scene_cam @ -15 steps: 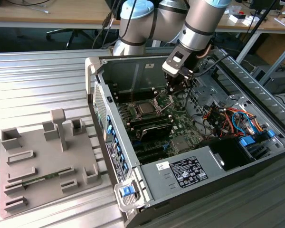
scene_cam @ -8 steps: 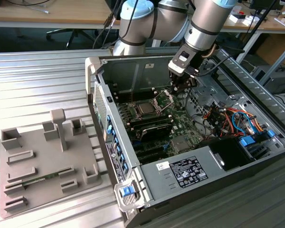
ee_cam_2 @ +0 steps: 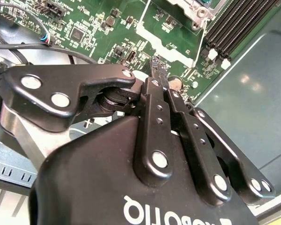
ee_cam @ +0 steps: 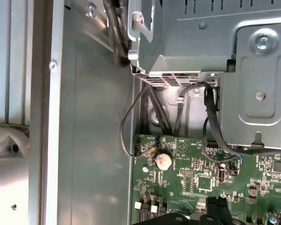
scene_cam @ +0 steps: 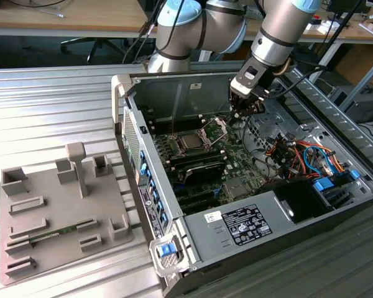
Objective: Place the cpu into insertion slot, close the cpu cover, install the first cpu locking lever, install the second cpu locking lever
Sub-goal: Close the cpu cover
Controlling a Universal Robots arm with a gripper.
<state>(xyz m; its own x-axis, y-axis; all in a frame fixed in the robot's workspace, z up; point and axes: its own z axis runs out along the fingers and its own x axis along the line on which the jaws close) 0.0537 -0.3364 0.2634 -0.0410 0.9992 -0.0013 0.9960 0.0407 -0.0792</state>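
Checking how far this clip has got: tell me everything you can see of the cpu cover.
The thin silvery square metal cpu cover, a frame with an open middle, stands raised and tilted on its hinged edge, at the exterior view's right of the socket inside the open grey computer case. It is not closed: the square silvery-topped cpu lies uncovered in the socket beside it. The black tool, fingers shut, hangs close to the frame's raised edge; whether it touches cannot be told.

Bright overall. Strong glare on the ribbed table point(scene_cam: 43, 99) at the exterior view's left. Dimmer inside the computer case point(scene_cam: 180, 93). Soft highlights on the black gripper point(ee_cam_2: 158, 72) in the second wrist view; pale sheen on the case wall point(ee_cam: 98, 117) in the first wrist view.
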